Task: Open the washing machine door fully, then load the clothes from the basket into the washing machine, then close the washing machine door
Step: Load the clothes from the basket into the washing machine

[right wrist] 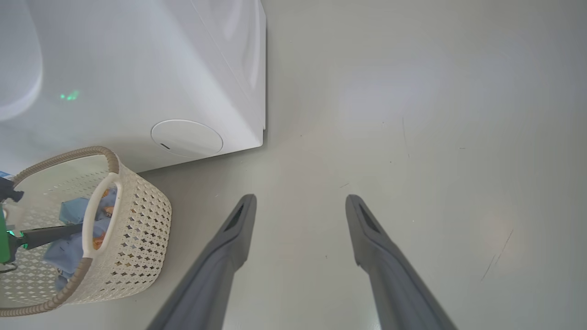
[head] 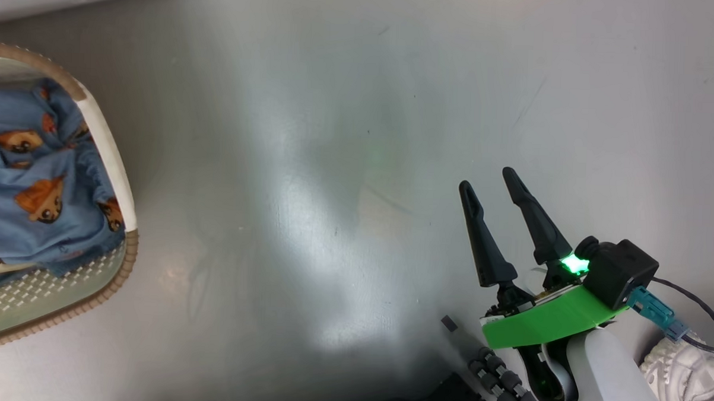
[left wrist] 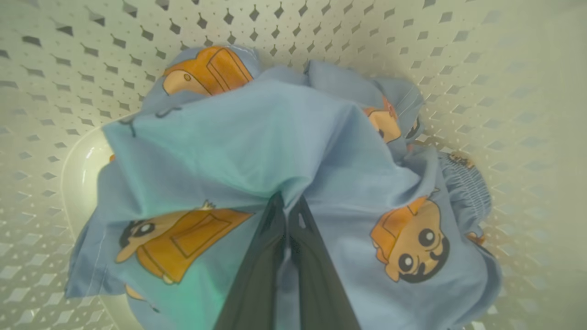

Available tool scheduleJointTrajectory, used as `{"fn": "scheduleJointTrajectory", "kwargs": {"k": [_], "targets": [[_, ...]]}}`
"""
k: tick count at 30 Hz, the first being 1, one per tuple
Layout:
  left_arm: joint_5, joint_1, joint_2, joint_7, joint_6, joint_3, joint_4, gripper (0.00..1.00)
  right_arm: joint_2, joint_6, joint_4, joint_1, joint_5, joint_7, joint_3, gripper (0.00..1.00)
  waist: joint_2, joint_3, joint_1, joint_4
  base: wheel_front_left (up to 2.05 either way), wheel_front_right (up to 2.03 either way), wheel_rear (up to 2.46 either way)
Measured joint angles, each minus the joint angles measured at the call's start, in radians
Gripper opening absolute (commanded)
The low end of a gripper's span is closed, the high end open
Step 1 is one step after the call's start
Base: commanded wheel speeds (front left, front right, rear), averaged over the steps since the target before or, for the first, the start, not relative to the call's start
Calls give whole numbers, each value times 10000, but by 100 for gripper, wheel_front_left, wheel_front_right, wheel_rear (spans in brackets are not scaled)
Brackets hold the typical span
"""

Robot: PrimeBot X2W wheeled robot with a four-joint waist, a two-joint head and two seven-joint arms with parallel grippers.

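Left wrist view: left gripper (left wrist: pixel 288 202) fingers together, pinching fold of soft, crumpled light-blue clothes (left wrist: pixel 257 146) with orange cartoon prints, inside cream perforated basket (left wrist: pixel 504 68). Over glossy grey floor (head: pixel 335 134), right gripper (head: pixel 487 180) fingers apart. Basket just beside smooth white washer (right wrist: pixel 137 68), near its round flap (right wrist: pixel 186 137). White shoe (head: pixel 689 372) at head view's lower right.

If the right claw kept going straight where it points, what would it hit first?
Most likely the bare grey floor: the right gripper, open, aims at it, with the washing machine and the basket off to its side. Depth is unclear.
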Motion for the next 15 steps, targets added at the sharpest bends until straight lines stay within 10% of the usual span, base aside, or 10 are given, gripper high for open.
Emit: {"fn": "scheduleJointTrajectory", "kwargs": {"k": [15], "targets": [[-29,543,-991,-823,0,579,-765,0,-2,0,349,-3,-456,0,-418,100,0,-1368,-1,471,0,0,0]]}}
